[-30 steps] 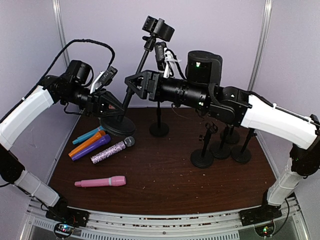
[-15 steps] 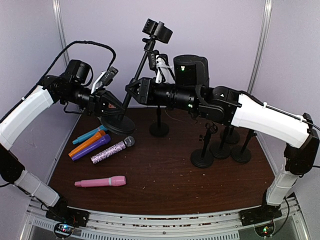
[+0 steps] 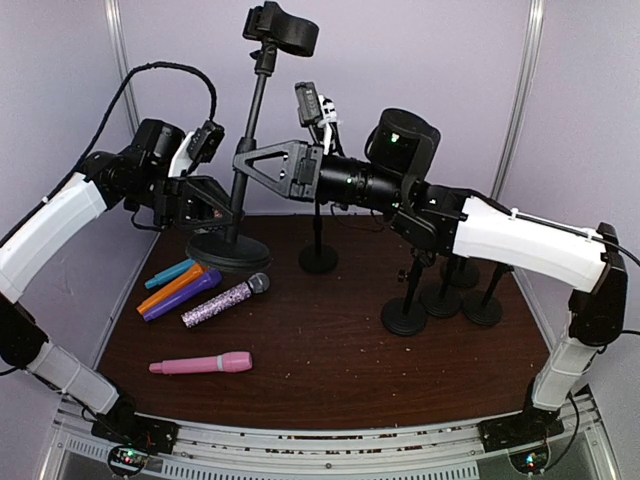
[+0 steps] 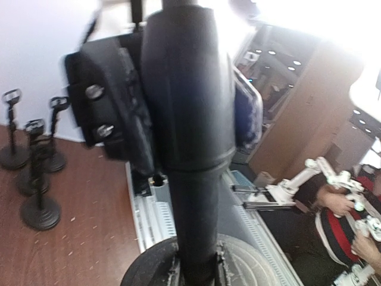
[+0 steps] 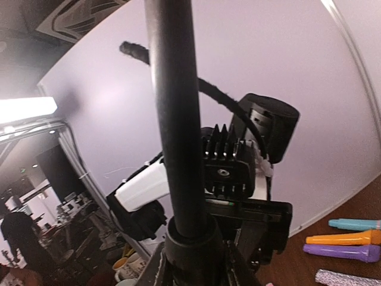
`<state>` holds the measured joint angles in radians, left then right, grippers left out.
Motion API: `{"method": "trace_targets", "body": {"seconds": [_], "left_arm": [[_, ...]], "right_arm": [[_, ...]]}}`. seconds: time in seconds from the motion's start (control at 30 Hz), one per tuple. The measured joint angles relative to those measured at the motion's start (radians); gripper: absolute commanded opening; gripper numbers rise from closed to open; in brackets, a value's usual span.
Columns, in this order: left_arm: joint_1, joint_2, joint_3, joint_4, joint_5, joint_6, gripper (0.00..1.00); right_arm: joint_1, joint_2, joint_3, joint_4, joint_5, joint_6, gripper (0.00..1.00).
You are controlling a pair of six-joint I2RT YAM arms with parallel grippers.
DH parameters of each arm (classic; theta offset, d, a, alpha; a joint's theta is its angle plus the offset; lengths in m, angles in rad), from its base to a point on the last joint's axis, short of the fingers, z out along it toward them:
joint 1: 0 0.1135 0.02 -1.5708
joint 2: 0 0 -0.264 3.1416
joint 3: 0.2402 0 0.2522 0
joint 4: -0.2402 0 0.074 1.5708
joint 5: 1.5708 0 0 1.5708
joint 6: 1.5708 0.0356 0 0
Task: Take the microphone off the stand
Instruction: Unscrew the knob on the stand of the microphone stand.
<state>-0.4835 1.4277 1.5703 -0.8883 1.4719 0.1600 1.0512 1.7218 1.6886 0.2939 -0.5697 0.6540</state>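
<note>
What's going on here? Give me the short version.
Both arms are holding the tall black microphone stand at the back left of the table. The left fingers are shut on its pole just above the base, and the right fingers grip it higher up. Five microphones lie on the table beside it. The clip on top looks empty.

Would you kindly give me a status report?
Left gripper shut low on stand, right gripper shut higher. Black head on top. Nothing in the way.
</note>
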Motion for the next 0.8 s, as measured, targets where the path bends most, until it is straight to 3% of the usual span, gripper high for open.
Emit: {"method": "trace_targets", "body": {"seconds": [0.2,0.37,0.47,0.6,0.73,0.8], "left_arm": [[-0.033,-0.02,-0.005,0.005,0.088,-0.013,0.0],[-0.04,-0.019,-0.008,0.006,0.088,-0.008,0.0],[-0.04,-0.019,-0.009,0.014,0.083,0.019,0.0],[-0.024,-0.009,-0.007,0.003,0.03,0.051,0.0],[0.014,0.0,-0.002,-0.003,-0.028,0.056,0.0],[0.034,0.001,0.007,-0.003,-0.055,0.06,0.0]], "right_arm": [[-0.017,0.097,0.018,0.31,-0.231,0.21,0.23],[-0.031,0.151,0.023,0.465,-0.306,0.351,0.37],[-0.03,0.147,0.023,0.473,-0.336,0.382,0.62],[-0.02,0.097,0.016,0.273,-0.306,0.261,0.73],[-0.019,0.002,0.006,-0.054,-0.09,0.074,0.77],[-0.018,-0.028,-0.002,-0.133,-0.002,0.033,0.77]]}}
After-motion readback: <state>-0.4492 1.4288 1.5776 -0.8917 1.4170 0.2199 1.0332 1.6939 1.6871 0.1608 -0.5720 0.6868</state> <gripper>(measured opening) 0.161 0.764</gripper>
